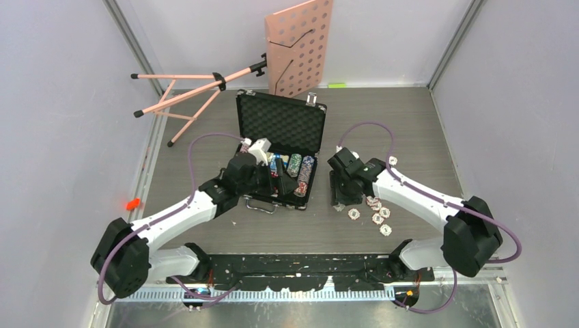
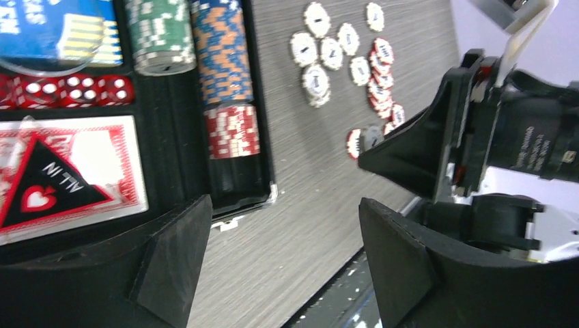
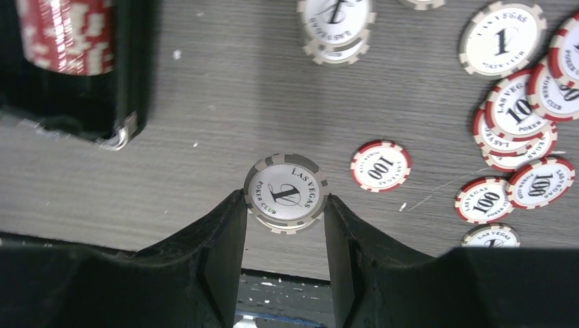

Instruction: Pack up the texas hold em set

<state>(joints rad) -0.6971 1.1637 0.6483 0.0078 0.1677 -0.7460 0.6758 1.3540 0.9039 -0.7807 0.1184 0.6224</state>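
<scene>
The open black case [image 1: 280,123] of the texas hold em set lies mid-table, with rows of striped chips [image 1: 295,167] in its tray. My left gripper [image 1: 273,179] hovers over the case's front edge; its fingers [image 2: 171,253] stand wide apart with nothing between them. Below it are green [image 2: 160,34], orange-blue [image 2: 220,58] and red chip rows [image 2: 232,130], red dice [image 2: 68,90] and a card deck [image 2: 68,171]. My right gripper [image 3: 285,205] is shut on a small stack of white chips [image 3: 287,191], just right of the case corner [image 3: 123,135]. Loose red and white chips [image 1: 377,212] lie on the table beside it.
A pink perforated music stand [image 1: 300,44] leans at the back, its tripod legs [image 1: 181,96] lying at the back left. Scattered chips [image 3: 519,109] crowd the table right of the right gripper. A small red item [image 1: 132,203] sits at the left edge.
</scene>
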